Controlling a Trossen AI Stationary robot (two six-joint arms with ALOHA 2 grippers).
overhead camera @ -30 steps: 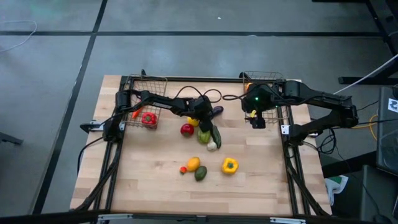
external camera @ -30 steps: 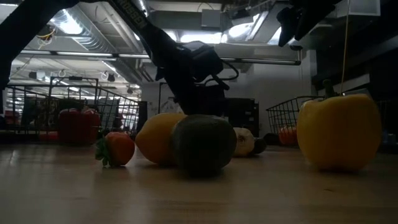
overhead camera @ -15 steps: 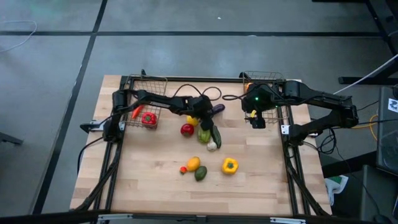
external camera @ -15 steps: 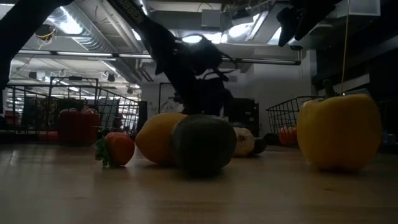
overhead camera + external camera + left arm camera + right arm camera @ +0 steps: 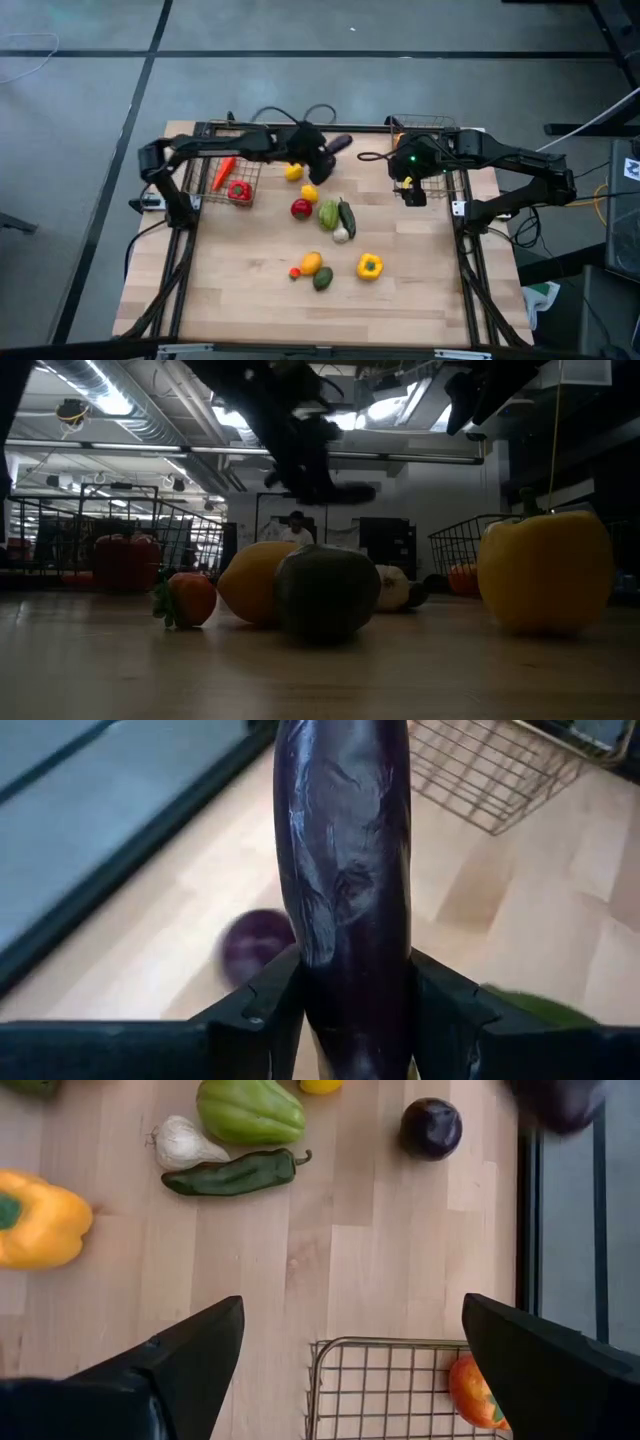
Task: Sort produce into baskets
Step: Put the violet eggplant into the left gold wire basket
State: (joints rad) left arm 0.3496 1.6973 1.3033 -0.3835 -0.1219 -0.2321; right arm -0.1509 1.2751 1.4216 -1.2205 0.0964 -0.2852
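Two wire baskets stand at the far edge of the wooden bench (image 5: 250, 300): the left dark wire-mesh basket (image 5: 237, 135) near the far-left corner, already holding a red pepper and an orange carrot, and the right dark wire-mesh basket (image 5: 425, 124) near the far-right corner. The left gripper (image 5: 322, 153) is clenched on a long glossy purple eggplant (image 5: 345, 870), which sticks out beyond the jaws and is carried clear of the bench, near the far edge between the two baskets.

The step in hand looks to be carrying this eggplant to a basket. Which basket is meant I cannot tell; the left wrist view shows mesh ahead, possibly the right one. To do it well, keep the grip firm on the smooth skin, as the long free end may swing or slip. Travel high enough to clear the basket rim, then centre the eggplant over the open mesh, lengthwise along the basket, lower it and only then let go.

The right gripper (image 5: 350, 1370) waits above the right basket's near rim with fingers spread, holding nothing. A small round dark-purple fruit (image 5: 431, 1127) and several other pieces lie loose mid-bench.
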